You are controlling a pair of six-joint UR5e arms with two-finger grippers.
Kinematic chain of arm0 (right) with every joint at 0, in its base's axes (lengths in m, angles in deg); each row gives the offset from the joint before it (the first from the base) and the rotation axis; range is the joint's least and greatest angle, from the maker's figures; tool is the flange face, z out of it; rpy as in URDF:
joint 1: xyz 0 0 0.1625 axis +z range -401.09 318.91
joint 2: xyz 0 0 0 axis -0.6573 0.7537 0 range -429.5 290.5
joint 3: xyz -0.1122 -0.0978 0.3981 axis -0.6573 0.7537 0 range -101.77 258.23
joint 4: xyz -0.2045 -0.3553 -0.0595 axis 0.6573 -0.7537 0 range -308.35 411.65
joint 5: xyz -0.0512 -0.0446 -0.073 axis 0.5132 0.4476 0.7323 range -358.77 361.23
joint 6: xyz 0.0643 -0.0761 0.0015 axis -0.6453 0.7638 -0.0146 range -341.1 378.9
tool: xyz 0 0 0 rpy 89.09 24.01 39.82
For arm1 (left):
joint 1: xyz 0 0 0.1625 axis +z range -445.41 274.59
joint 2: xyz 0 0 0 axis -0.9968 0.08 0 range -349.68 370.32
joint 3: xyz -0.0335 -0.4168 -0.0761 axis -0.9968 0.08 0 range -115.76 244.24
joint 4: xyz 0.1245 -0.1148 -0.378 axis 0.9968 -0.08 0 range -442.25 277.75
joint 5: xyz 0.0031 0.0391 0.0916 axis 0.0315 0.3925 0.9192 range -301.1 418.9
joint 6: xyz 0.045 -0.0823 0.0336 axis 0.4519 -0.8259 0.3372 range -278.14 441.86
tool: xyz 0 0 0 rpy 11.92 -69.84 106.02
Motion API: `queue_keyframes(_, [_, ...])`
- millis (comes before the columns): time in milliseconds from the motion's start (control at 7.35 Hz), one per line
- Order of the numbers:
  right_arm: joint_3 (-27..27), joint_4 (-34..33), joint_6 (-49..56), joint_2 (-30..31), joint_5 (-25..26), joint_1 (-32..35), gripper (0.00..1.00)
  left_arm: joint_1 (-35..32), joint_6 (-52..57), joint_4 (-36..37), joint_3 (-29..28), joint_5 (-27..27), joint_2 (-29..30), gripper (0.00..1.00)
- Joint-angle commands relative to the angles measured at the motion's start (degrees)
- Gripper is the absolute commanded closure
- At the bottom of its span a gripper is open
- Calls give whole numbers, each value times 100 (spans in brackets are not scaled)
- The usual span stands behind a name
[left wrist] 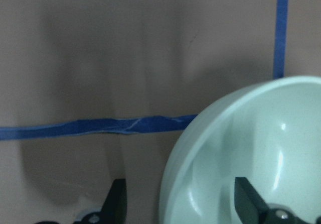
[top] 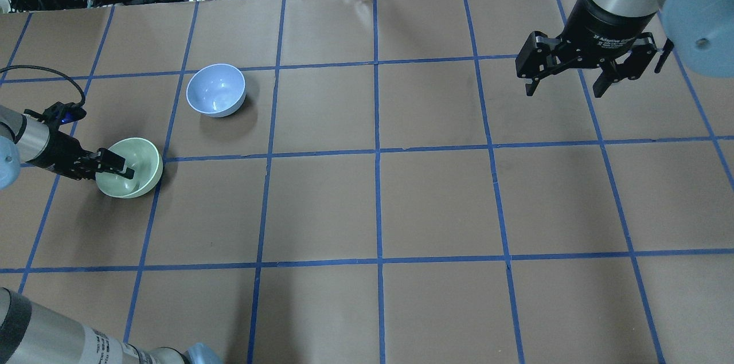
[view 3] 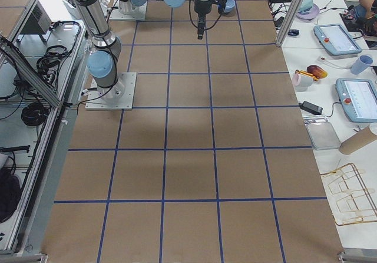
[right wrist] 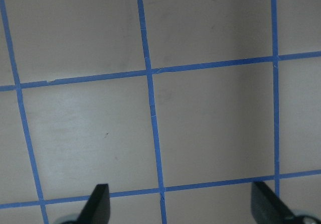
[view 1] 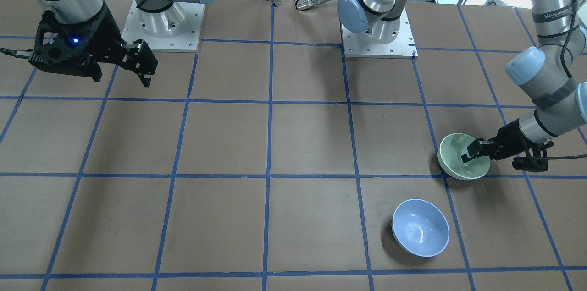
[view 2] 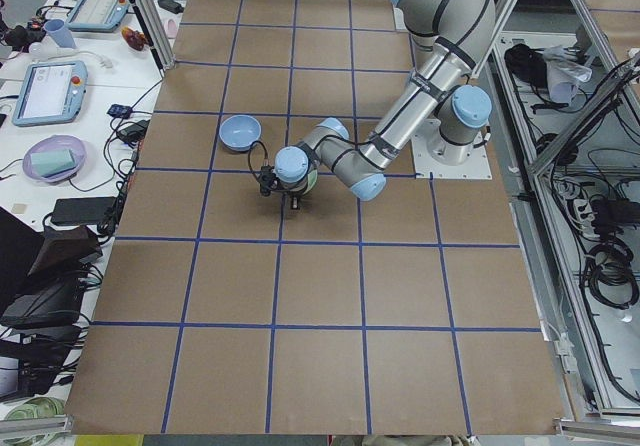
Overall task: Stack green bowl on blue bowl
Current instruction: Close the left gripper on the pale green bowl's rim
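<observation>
At the left side of the desk [top: 436,203], seen from above, the robot's left end effector [top: 121,164] reaches into the green bowl [top: 143,157]. The left wrist camera shows one finger [left wrist: 118,204] outside the bowl's wall and the other [left wrist: 248,199] inside it, with space on both sides. The jaws therefore look open, straddling the rim and not yet pinching it. This bowl is round, pale mint green and glossy inside, with a thin lighter rim. Whether it sits flat or slightly tipped is hard to tell.

A little to the right and farther from the robot sits the blue bowl [top: 216,89], upright, near the green one but not touching it. It is the same size, light periwinkle blue and empty. The carry would likely run forward and to the robot's right. Being round, neither bowl calls for any particular turn.

At the far right, the right end effector [top: 563,92] hangs above bare desk with its jaws spread wide, holding nothing. It is well apart from both bowls, so the left arm is the nearer one.
</observation>
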Motion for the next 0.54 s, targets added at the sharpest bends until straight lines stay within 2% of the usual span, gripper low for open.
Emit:
queue_keyframes(0, [0, 0, 0, 0, 0, 0, 0, 0, 26, -5, 0, 1, -14, 97])
queue_keyframes(408, [0, 0, 0, 0, 0, 0, 0, 0, 43, -5, 0, 9, -23, 100])
